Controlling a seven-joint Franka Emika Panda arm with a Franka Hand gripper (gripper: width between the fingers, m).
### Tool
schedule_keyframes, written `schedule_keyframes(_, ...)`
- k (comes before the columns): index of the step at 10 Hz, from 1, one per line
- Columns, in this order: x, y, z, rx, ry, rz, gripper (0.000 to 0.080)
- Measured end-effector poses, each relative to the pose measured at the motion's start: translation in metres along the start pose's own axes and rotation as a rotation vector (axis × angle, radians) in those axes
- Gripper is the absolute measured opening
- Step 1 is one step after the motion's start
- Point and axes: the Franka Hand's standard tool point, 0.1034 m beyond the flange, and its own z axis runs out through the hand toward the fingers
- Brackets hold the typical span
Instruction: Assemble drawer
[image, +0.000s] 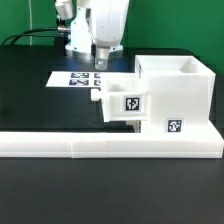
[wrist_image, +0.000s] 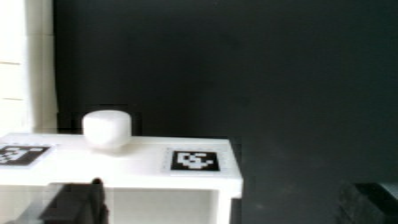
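The housing (image: 178, 95) is sitting at the exterior view's right: a large white plastic cube, open at the top, with thick walls and a black-and-white square tag low on its near face. Its base is pressing against the long white rail (image: 100, 146) running across the front of the table. A tray (image: 124, 100) is sticking out of the housing's side toward the exterior view's left, small and white, carrying its own square tag on the face turned to the camera. How far it is pushed in cannot be told.

In the wrist view the tray's front panel (wrist_image: 125, 158) is showing as a flat white face with a rounded knob (wrist_image: 109, 128) standing up from it and two tags on either side of the knob, one cut off by the picture's edge.

The gripper (image: 101, 62) is hanging above and just behind the tray, fingers pointing down. In the wrist view its dark fingers (wrist_image: 75, 203) are standing wide apart at the two corners, gripping nothing, with the tray's panel lying between them.

The table (image: 40, 95) is covered in matte black. The marker board (image: 80, 78) is lying flat on it behind the tray, thin and white, bearing several tags. A dark cable is trailing across the far edge, in front of a green wall. No readable writing or brand is showing; the tags are only square patterns.
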Motion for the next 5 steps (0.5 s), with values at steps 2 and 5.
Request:
schedule_keyframes(2,-0.007,-0.002,0.014,0.015,0.046,-0.066,0.0648)
schedule_keyframes(5,-0.031,0.010,0.029,0.041,0.204,-0.044,0.0648)
